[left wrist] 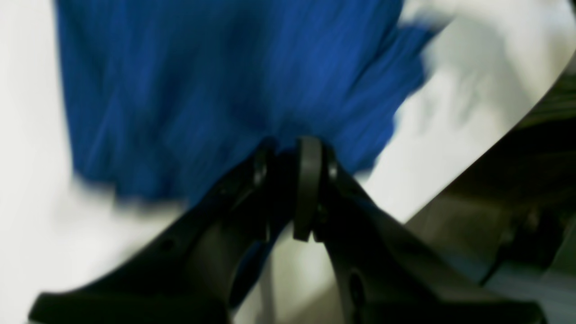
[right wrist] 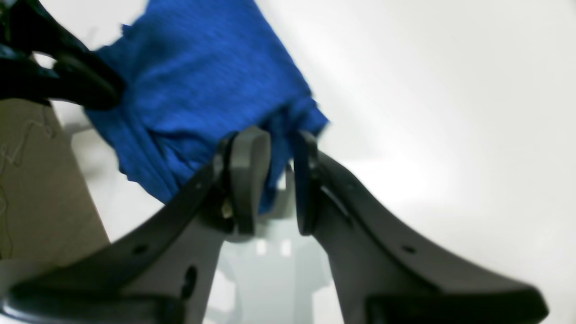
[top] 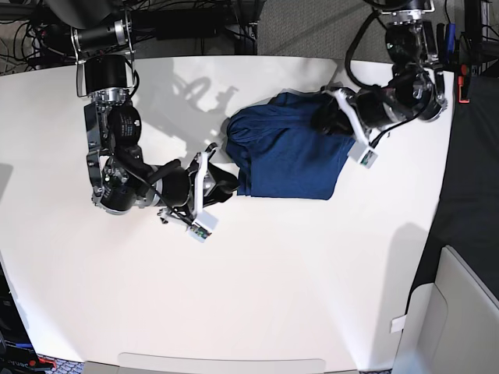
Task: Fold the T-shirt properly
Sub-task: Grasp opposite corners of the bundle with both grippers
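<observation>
The T-shirt [top: 288, 156] is dark blue and lies bunched into a rough rectangle in the middle of the white table [top: 273, 296]. My left gripper [top: 326, 117] pinches its far right edge. In the left wrist view the left gripper [left wrist: 292, 150] has its jaws pressed together on the blurred blue T-shirt [left wrist: 216, 81]. My right gripper [top: 228, 184] is part open above the near left corner. In the right wrist view the right gripper [right wrist: 279, 150] has its fingertips apart above the T-shirt's edge, and the cloth there lies on the table. The left gripper [right wrist: 76, 81] shows there too, on the cloth's other edge.
Cables and black equipment [top: 195, 23] line the table's far edge. A beige box [top: 460, 312] stands off the table at the lower right, beside dark floor. The table's right edge [left wrist: 490, 144] runs close to my left gripper.
</observation>
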Robot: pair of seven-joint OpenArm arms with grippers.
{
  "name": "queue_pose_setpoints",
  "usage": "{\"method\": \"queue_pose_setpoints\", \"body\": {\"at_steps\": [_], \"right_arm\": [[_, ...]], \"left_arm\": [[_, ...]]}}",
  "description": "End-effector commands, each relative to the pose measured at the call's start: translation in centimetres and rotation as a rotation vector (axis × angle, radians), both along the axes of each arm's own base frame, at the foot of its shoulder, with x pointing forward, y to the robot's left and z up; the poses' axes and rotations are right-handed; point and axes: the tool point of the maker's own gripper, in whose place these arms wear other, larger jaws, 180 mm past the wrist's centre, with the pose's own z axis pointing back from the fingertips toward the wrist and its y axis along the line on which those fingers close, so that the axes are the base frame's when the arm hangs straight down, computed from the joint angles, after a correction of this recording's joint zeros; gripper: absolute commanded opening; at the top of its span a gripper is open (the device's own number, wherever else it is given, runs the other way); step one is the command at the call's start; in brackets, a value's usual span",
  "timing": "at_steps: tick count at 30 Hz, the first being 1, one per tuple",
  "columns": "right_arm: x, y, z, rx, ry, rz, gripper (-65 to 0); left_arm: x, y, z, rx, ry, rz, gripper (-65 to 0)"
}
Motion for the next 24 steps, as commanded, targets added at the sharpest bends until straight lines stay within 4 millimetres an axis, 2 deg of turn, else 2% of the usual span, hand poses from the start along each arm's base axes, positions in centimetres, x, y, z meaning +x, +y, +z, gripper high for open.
{"method": "queue_pose_setpoints", "body": {"at_steps": [1,5,7,13,17,22,24], "right_arm": [[1.1,0.5,2.0,0.037,-0.055,0.003,-52.7],[1.4,1.4,2.2,0.057,-0.049,0.008,-52.7],[1.4,1.8,2.2,0.068,-0.043,0.011,-52.7],[1.5,2.3,2.3,0.06,-0.05,0.01,-52.6],[1.3,2.3,2.0,0.059,-0.044,0.01,-52.6],[1.3,2.0,1.9,0.053,-0.044,0.008,-52.6],[1.3,2.0,1.9,0.053,-0.044,0.008,-52.6]], "left_arm": [[-0.2,1.1,0.3,0.037,-0.008,-0.017,-58.6],[-1.6,3.6,-0.4,0.112,0.033,-0.034,-58.6],[-1.8,4.1,-0.3,0.126,0.033,-0.037,-58.6],[-1.5,3.1,1.9,0.14,-0.048,-0.072,-57.9],[-0.5,2.5,3.3,0.12,-0.122,-0.064,-50.6],[0.0,4.8,4.5,0.12,-0.156,0.069,-38.8],[0.1,5.1,4.4,0.119,-0.15,0.089,-37.2]]}}
